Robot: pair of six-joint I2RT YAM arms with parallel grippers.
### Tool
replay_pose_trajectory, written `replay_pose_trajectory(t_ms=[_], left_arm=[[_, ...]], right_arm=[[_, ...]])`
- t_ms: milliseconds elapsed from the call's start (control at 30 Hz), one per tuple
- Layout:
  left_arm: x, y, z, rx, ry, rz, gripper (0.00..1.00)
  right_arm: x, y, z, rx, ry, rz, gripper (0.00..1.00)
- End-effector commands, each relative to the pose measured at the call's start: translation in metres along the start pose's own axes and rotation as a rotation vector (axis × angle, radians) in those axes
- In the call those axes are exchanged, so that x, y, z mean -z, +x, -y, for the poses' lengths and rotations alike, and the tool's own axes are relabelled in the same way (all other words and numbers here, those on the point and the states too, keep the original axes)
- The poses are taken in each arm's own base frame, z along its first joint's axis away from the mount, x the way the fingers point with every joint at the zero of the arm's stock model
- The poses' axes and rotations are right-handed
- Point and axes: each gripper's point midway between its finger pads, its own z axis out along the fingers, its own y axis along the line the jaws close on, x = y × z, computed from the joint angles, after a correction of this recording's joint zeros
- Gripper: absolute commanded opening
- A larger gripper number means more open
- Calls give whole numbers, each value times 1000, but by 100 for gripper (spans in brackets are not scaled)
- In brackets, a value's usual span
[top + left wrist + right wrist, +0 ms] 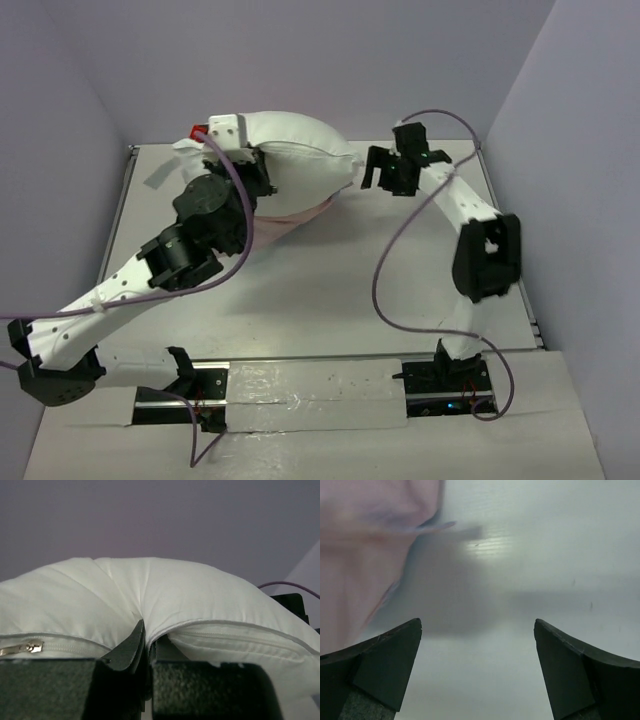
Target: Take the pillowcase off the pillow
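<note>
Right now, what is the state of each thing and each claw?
pillow: bare, arched up, pinched at its seam by the left claw
pillowcase: pink side showing, lying on the table under the pillow
left claw: shut on the pillow
right claw: open, empty, above the table

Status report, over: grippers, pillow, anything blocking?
Left gripper shut on pillow seam. Right gripper open, empty. Pillowcase lying under pillow. No obstruction seen.

Your flat white rectangular table [330, 290] carried a thin, pale pink fabric pillowcase [305, 213] on its far half. It lay crumpled and was mostly hidden beneath the plump white pillow [300, 150]. You had a thin purple cable [376, 287] looping over the bare right side. A small pale strip [158, 176] lay near the far left corner.
</note>
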Motion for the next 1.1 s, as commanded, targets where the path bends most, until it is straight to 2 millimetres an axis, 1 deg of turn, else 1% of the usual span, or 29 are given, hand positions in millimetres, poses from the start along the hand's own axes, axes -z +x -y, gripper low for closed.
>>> replay_pose_trajectory(t_ms=[0, 33, 67, 100, 133, 167, 200, 267, 300, 367, 400, 433, 467, 500, 533, 567, 633, 667, 700, 733, 800, 867, 933, 1000, 1033, 1067], left_arm=[[-7, 24, 70, 196, 230, -92, 0], [-11, 42, 83, 176, 258, -120, 0], [-11, 51, 93, 176, 290, -142, 0], [-8, 64, 108, 164, 362, -178, 0], [-7, 80, 119, 144, 401, -211, 0], [-3, 100, 125, 122, 441, -249, 0], [5, 108, 142, 125, 541, -265, 0], [13, 130, 155, 109, 624, -308, 0], [20, 138, 163, 107, 674, -329, 0], [23, 159, 167, 94, 694, -377, 0], [23, 162, 169, 94, 702, -376, 0], [25, 168, 176, 96, 733, -386, 0], [25, 172, 178, 94, 738, -395, 0], [26, 176, 179, 96, 743, -410, 0], [28, 184, 183, 91, 760, -435, 0], [29, 185, 186, 100, 764, -443, 0], [29, 187, 189, 112, 771, -449, 0], [29, 184, 190, 121, 776, -445, 0], [28, 182, 191, 125, 776, -442, 0], [28, 180, 192, 130, 772, -441, 0], [25, 176, 192, 138, 763, -429, 0], [23, 173, 194, 149, 751, -428, 0], [21, 177, 196, 150, 742, -440, 0], [16, 181, 194, 147, 711, -440, 0], [14, 181, 194, 146, 704, -437, 0], [13, 181, 194, 148, 695, -433, 0]], right_arm=[[89, -18, 12, -197, 74, 267, 100], [101, -9, 11, -229, 35, 282, 100], [140, -15, 3, -253, -45, 381, 100], [137, 12, 9, -294, -51, 355, 100], [150, 18, 8, -304, -76, 387, 100], [185, 17, 0, -311, -137, 477, 100], [186, 32, 3, -334, -147, 472, 100], [208, 41, 1, -353, -188, 515, 100], [228, 45, 0, -379, -222, 563, 100], [248, 47, -1, -434, -261, 606, 100], [267, 47, -4, -446, -299, 656, 100], [276, 47, -6, -457, -320, 677, 100], [284, 44, -11, -489, -361, 698, 100], [288, 44, -14, -504, -387, 704, 100], [287, 43, -16, -521, -406, 694, 100], [287, 40, -23, -564, -455, 681, 100], [264, 44, -31, -597, -490, 591, 100], [251, 47, -37, -617, -518, 531, 100], [251, 49, -40, -612, -534, 517, 100], [240, 52, -41, -615, -525, 474, 100], [230, 58, -43, -623, -529, 427, 100], [222, 65, -43, -617, -515, 394, 100], [221, 70, -40, -608, -497, 385, 100], [219, 81, -30, -597, -433, 371, 100], [218, 82, -23, -602, -392, 387, 100], [217, 90, -18, -602, -363, 372, 100]])
